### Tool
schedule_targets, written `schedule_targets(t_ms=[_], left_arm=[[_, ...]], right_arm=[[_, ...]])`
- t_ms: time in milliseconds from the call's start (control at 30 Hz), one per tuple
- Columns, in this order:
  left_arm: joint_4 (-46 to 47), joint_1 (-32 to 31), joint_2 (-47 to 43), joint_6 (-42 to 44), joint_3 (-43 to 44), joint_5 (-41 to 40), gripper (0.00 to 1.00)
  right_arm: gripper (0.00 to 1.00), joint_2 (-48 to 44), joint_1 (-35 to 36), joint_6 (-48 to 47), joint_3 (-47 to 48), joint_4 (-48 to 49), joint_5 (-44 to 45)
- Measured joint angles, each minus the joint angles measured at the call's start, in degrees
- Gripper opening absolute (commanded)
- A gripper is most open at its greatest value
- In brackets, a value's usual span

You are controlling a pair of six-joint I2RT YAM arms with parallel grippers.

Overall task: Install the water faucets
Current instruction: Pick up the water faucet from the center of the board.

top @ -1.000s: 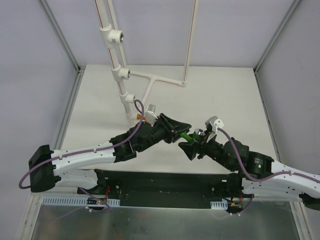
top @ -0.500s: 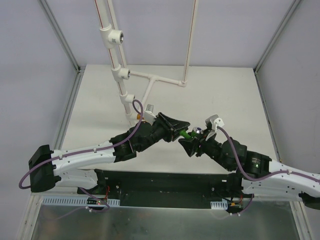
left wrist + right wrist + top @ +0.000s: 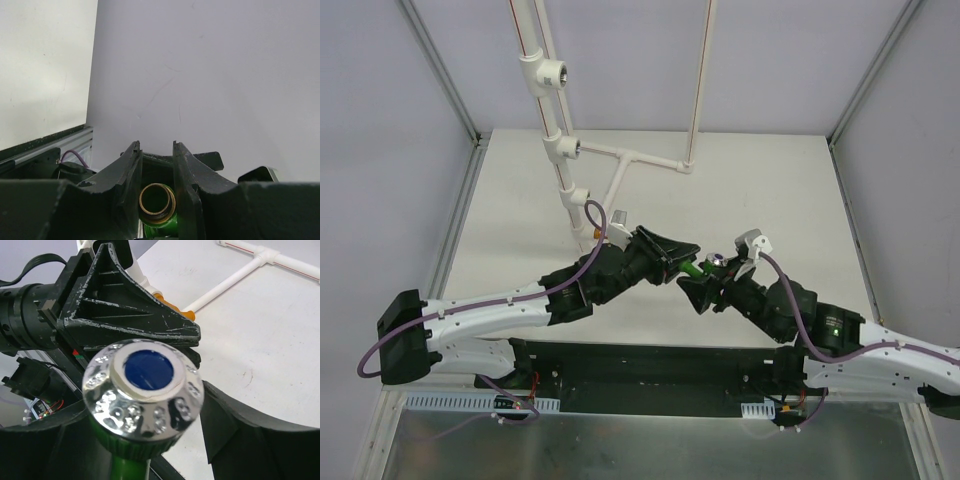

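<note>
A green water faucet hangs above the table between the two grippers. My left gripper is shut on its body. In the left wrist view its brass-rimmed end sits tight between the fingers of that gripper. My right gripper reaches in from the right, jaws either side of the green stem under the silver knob with the blue centre. The right finger stands off the stem with table showing between, so the right gripper is open. An orange fitting peeks out behind the left gripper.
A white pipe stand rises at the back left with three tee fittings facing right. A white T-shaped pipe lies on the table behind the arms. Grey walls and metal frame rails close the table in.
The right wrist has barely moved. The left arm and the green faucet have stayed where they were.
</note>
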Motion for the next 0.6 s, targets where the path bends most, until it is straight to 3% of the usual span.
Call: schedule_targets(t_ms=[600], left_arm=[[-5.0,-0.4,-2.8,-0.1,0.0,-2.9,0.00]], right_arm=[[0.75,2.4,0.0,0.4,-0.4,0.4,-3.1]])
